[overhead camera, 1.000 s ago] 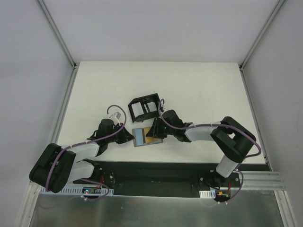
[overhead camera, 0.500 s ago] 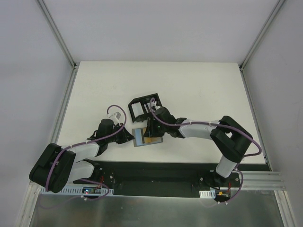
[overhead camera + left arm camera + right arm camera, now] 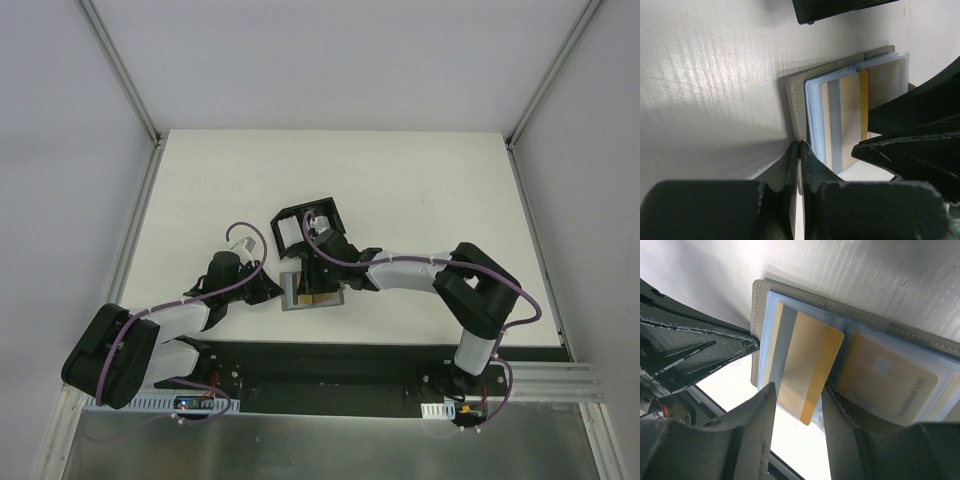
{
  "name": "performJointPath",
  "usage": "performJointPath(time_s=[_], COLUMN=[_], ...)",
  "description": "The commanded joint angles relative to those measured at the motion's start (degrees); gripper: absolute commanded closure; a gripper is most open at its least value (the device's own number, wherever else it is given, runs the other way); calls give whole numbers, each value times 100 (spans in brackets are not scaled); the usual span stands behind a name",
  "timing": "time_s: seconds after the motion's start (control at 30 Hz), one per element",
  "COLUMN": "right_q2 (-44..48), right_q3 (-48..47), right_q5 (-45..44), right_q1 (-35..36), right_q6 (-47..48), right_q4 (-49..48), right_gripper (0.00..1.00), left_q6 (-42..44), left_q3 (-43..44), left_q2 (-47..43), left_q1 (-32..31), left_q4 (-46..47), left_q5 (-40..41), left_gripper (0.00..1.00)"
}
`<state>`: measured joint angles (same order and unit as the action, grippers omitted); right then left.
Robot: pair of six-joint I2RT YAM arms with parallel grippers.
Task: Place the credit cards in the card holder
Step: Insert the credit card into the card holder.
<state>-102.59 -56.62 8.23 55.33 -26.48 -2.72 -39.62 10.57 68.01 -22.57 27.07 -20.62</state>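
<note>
Standing by the table [image 3: 420, 190], I am watching the card holder [image 3: 756, 315] lying open and flat, and everything else is arranging itself around it. The left gripper [image 3: 799, 150] is pinching the holder's grey cover at its outer edge, jaws closed tight on it, pinning it down. The right gripper [image 3: 797, 395] is hovering over the page nearest that pinched edge. Its jaws are standing partly apart on either side of the gold card [image 3: 805, 360] and do not seem to be squeezing it. That card is sitting partway into the clear sleeve, its free end jutting out toward the holder's middle fold. A second, paler card [image 3: 885, 382] is already lying in the sleeve of the other page, and the black tray [image 3: 308, 225] is sitting just beyond the holder's far side. To my eye the card is started but not seated. The push should be running straight along the sleeve, with the card kept flat against the page so that a corner is not snagging the soft plastic lip. The pinch on the cover should be holding firm, because the holder will probably be sliding or folding if it lets go mid-push.
</note>
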Motion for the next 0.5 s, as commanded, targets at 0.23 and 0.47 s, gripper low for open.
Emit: performJointPath(time_s=[0.23,0.47], right_q2=[134,-165], right_q3=[-428,-771], right_q5=[310,504], right_q1=[171,232], right_q6=[240,249], right_q4=[105,193], right_gripper=[59,61], left_q6=[103,103], left_q3=[-46,15], left_q2=[-130,-455], left_q1=[-55,-64], left_q4=[-369,-553], left_q5=[-3,-47], left_gripper=[100,100])
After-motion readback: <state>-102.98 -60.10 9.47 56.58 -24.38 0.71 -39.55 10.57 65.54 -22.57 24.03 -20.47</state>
